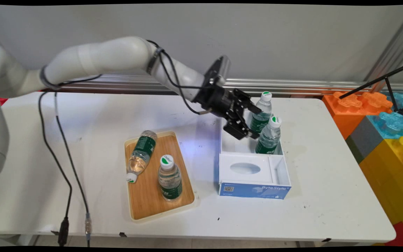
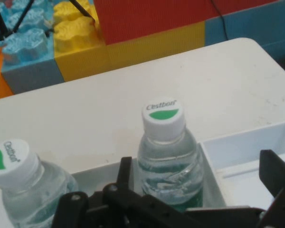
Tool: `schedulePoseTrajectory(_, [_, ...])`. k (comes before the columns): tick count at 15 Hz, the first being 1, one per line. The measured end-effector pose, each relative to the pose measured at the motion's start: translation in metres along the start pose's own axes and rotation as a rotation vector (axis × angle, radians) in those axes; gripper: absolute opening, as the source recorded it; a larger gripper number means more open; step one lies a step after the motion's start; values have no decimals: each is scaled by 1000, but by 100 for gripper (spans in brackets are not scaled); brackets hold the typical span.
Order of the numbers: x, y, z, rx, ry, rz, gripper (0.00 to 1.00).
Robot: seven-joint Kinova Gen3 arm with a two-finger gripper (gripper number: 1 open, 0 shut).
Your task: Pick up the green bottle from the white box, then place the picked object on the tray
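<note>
My gripper [image 1: 253,123] is open and hovers over the far compartment of a white box with a blue front [image 1: 254,190]. Two upright water bottles with white and green caps stand in that compartment. The nearer bottle [image 1: 269,137] [image 2: 168,152] sits just ahead of the open gripper [image 2: 199,173], closer to the left finger [image 2: 125,173] than to the right one. The farther bottle [image 1: 262,111] [image 2: 23,185] stands outside the fingers. Nothing is held.
A wooden tray [image 1: 145,199] left of the box carries one lying bottle [image 1: 140,155] and one upright bottle [image 1: 169,178]. Big coloured blocks [image 1: 380,133] [image 2: 76,33] and a black tripod leg [image 1: 376,82] stand past the table's right end. Black cables [image 1: 65,157] hang at the left.
</note>
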Motion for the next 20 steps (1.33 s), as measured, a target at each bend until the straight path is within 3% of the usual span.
schedulePoseTrajectory(6, [-17, -11, 48, -9, -2, -41, 100])
schedulePoseTrajectory(13, [-27, -12, 77, -12, 4, -66, 100])
schedulePoseTrajectory(14, [-27, -12, 79, -11, 5, -65, 0])
schedulePoseTrajectory(20, [-27, -9, 78, -9, 13, -66, 0])
